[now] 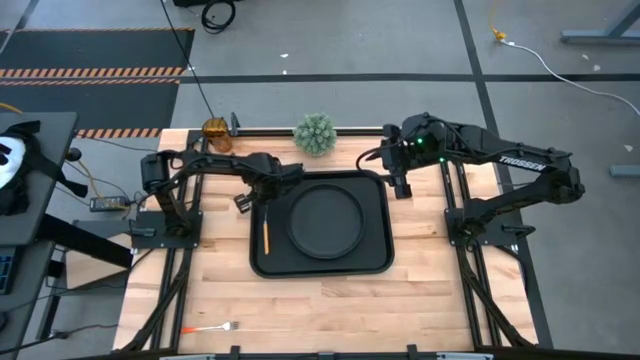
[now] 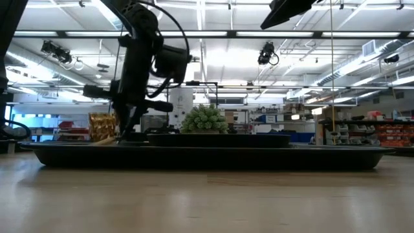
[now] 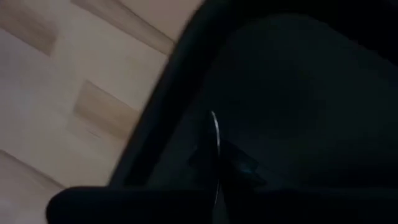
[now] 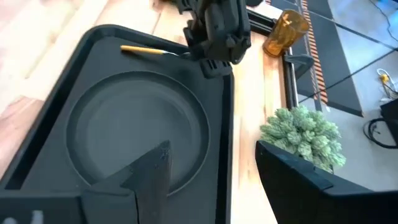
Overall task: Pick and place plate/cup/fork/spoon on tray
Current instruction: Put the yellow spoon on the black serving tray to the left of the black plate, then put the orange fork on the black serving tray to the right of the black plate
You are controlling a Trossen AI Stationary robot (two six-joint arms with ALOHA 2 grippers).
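Note:
The black tray (image 1: 375, 255) lies mid-table with the round black plate (image 1: 325, 220) on its floor. An orange-handled spoon (image 1: 266, 236) lies in the tray, left of the plate. My left gripper (image 1: 262, 197) points down over the tray's far left corner, shut on the spoon's far end. My right gripper (image 1: 400, 186) hangs open above the tray's far right corner with nothing between its fingers. The amber cup (image 1: 216, 133) stands at the table's far left. An orange-handled fork (image 1: 210, 328) lies near the front left edge. My left gripper pinches the spoon's metal end (image 4: 179, 54) between its two fingers, coming from above and pointing down. A thin bright metal edge (image 3: 215, 132) shows between the dark fingers. The orange handle (image 4: 142, 49) lies on the tray floor, left of the plate.
A fuzzy green ball-shaped plant (image 1: 315, 133) stands at the far edge, between the two arms. Bare wood lies in front of the tray and on both sides of it. A black rail (image 1: 270, 129) runs along the far edge.

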